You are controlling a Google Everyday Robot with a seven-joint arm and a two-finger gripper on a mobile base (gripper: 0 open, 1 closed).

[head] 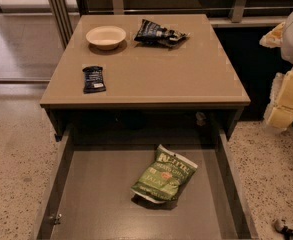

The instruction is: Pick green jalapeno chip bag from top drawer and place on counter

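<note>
Judged light and crushable, the green jalapeno chip bag (164,180) is best pinched by its white edge; the state of the tool (289,228), upper right, cannot be told.

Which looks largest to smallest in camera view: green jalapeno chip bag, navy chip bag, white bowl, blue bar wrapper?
1. green jalapeno chip bag (nearest, so unsure)
2. navy chip bag and white bowl, alike
3. blue bar wrapper
The gripper: right edge.

Gripper (289,228): raised at right, outside top drawer (101,194)
Green jalapeno chip bag (164,180): left of gripper, lying in top drawer
Counter (161,69): left of gripper, bearing 1 bowl (106,36)
</note>
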